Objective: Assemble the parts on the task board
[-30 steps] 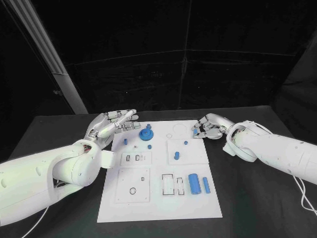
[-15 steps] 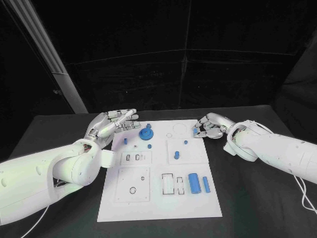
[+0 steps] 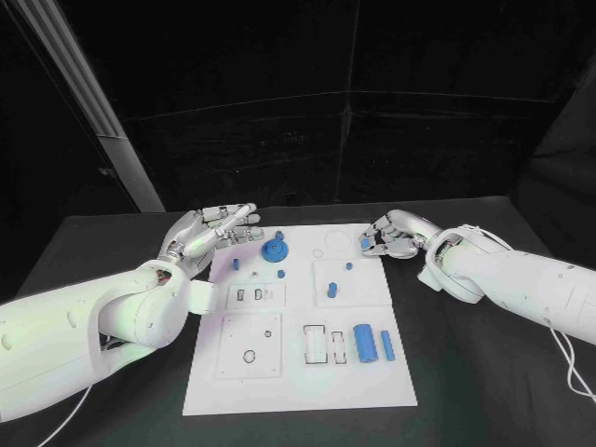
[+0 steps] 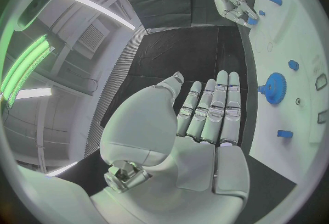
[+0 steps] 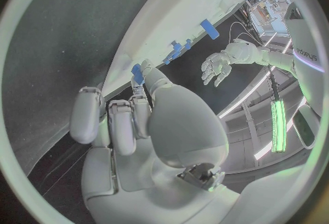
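The white task board lies mid-table. My right hand hovers at the board's far right corner and pinches a small blue part between thumb and finger; the right wrist view shows that part at the fingertips of the right hand. My left hand is off the board's far left corner, fingers straight and apart from everything, holding nothing; it looks the same in its own wrist view. A blue gear stands on the board near it.
A blue cylinder and a blue bar lie at the board's right side beside empty slots. Small blue pieces stand mid-board. Black table surrounds the board.
My right hand has stayed in place, still holding the small blue part. The left hand has barely moved.
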